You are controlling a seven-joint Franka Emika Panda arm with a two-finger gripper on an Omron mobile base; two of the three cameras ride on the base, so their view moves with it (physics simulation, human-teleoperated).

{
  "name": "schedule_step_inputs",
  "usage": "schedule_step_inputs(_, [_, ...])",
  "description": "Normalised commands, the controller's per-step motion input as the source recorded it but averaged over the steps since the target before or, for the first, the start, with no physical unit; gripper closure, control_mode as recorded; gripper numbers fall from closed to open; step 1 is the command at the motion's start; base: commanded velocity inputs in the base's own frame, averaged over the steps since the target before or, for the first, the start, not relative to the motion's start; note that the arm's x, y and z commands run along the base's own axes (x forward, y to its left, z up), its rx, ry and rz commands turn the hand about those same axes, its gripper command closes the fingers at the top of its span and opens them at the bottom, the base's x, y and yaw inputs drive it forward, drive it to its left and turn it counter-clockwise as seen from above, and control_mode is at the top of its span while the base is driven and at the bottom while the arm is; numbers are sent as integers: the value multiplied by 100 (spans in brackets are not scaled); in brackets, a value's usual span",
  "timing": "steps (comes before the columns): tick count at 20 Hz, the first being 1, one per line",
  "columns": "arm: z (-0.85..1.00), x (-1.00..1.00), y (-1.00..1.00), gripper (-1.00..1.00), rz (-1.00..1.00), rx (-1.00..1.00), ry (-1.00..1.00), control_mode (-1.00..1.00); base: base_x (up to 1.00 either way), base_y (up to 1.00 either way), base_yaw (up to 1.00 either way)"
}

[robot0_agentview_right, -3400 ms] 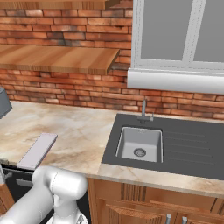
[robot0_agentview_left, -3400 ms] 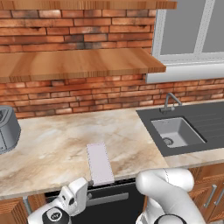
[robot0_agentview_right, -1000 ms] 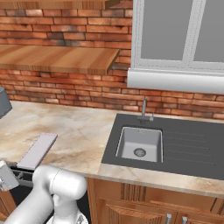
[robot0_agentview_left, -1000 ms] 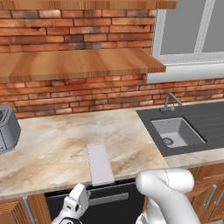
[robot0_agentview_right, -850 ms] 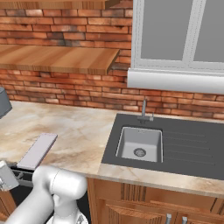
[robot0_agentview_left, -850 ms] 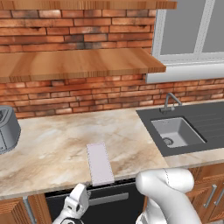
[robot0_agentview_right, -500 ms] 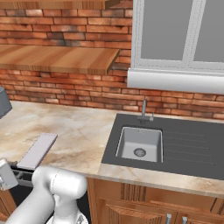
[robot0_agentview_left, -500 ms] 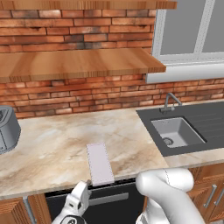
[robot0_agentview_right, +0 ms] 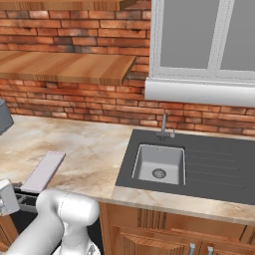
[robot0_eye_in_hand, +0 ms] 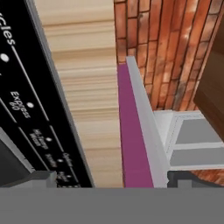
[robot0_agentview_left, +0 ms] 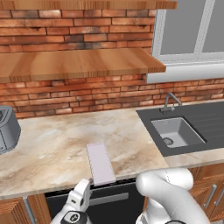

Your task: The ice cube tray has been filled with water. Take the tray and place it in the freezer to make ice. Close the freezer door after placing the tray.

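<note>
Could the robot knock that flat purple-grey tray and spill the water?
It might. The ice cube tray lies at the counter's front edge, its near end poking slightly over. The gripper sits below that edge, right by the tray, so coming up it could bump the end and tip or slide it. Also, in the hand view the tray appears edge-on, thin and flat, so a pinch could slip, I think.
</note>
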Motion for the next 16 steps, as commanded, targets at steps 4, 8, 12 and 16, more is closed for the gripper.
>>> schedule_step_inputs(4, [0,0,-9,-100,2,2,0,-100,0,0,0])
schedule_step_inputs(8, [0,-3,0,-100,2,0,0,-100,0,0,0])
schedule_step_inputs(12, [14,-4,0,-100,2,0,0,-100,0,0,0])
schedule_step_inputs(16, [27,-12,0,-100,1,0,0,-100,0,0,0])
